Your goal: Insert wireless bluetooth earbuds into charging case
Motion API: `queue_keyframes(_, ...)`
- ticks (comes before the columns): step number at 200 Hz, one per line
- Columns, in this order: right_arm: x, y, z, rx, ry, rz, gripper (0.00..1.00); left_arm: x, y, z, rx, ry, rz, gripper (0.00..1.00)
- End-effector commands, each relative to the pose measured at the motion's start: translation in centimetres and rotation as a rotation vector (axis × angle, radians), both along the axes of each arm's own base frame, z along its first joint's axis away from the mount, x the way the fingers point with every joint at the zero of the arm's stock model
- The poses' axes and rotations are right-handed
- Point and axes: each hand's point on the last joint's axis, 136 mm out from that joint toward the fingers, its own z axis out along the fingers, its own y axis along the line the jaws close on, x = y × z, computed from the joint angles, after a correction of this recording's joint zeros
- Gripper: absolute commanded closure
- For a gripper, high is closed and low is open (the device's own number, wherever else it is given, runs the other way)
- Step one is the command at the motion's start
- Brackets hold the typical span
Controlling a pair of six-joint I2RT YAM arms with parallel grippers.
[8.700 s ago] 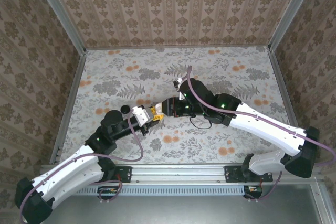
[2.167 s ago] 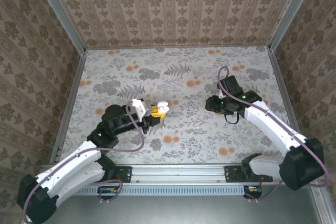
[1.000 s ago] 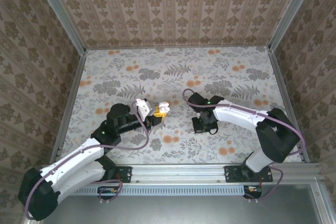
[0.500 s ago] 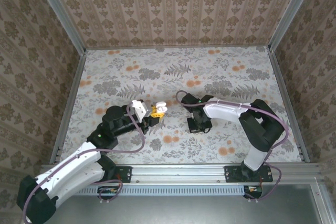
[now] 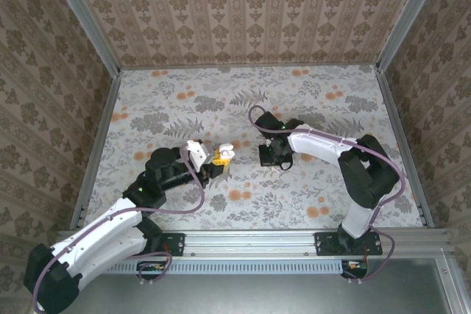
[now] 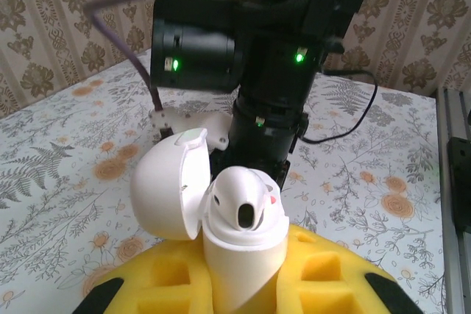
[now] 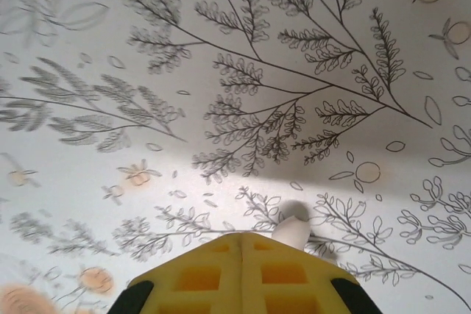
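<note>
We're looking at a small boxed-in tabletop point(image 5: 176, 101) here, covered with a pale cloth point(image 5: 331, 189) printed with grey ferns and leaves plus little orange blossoms. Three sides are closed off: back wall point(image 5: 243, 12), left wall point(image 5: 37, 108) and right wall point(image 5: 441, 93), all papered in the same tan-and-brown damask stripe. Silvery metal posts point(image 5: 81, 16) run up the back corners, and a ribbed aluminium rail point(image 5: 250, 262) crosses the near edge. The light looks soft and even to us, with only faint shadows on the cloth
</note>
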Motion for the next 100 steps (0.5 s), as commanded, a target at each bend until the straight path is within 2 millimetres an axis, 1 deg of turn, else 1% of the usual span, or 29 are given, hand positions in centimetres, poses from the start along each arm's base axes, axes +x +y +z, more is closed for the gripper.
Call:
queue_keyframes(1, 0.7, 0.0, 2.4, 0.076, -0.035, 0.002, 0.98, 0.0, -0.3, 0.9, -0.016, -0.018, -0.006, 1.00)
queue_keyframes(10, 0.9, -1.0, 2.0, 0.067, -0.027, -0.015, 0.94, 0.0, -0.5, 0.9, -0.017, -0.016, -0.009, 1.00)
queue_keyframes(23, 1.0, -2.0, 1.1, 0.061, -0.016, -0.030, 0.81, 0.0, -0.6, 0.9, -0.015, -0.014, -0.015, 1.00)
queue_keyframes(30, 1.0, -2.3, 0.7, 0.075, -0.010, -0.028, 0.71, 0.0, -0.7, 0.9, -0.014, -0.013, -0.017, 1.00)
queue_keyframes(38, 1.0, -2.4, 0.2, 0.095, -0.003, -0.026, 0.66, 0.0, -0.7, 0.8, -0.013, -0.010, -0.019, 1.00)
queue_keyframes(60, 0.5, -2.3, -1.3, 0.126, 0.024, -0.005, 0.62, -0.1, -0.7, 0.9, -0.014, -0.011, -0.018, 1.00)
queue_keyframes(66, 0.7, -2.0, -1.6, 0.145, 0.014, 0.006, 0.61, -0.2, -0.7, 0.8, -0.013, -0.010, -0.019, 1.00)
queue_keyframes(86, 0.3, -1.3, -2.8, 0.187, 0.042, 0.010, 0.61, -0.2, -0.6, 1.0, -0.017, -0.011, -0.017, 1.00)
queue_keyframes(100, 0.1, -0.9, -3.3, 0.206, 0.060, -0.001, 0.61, -0.3, -0.6, 1.1, -0.016, -0.010, -0.017, 1.00)
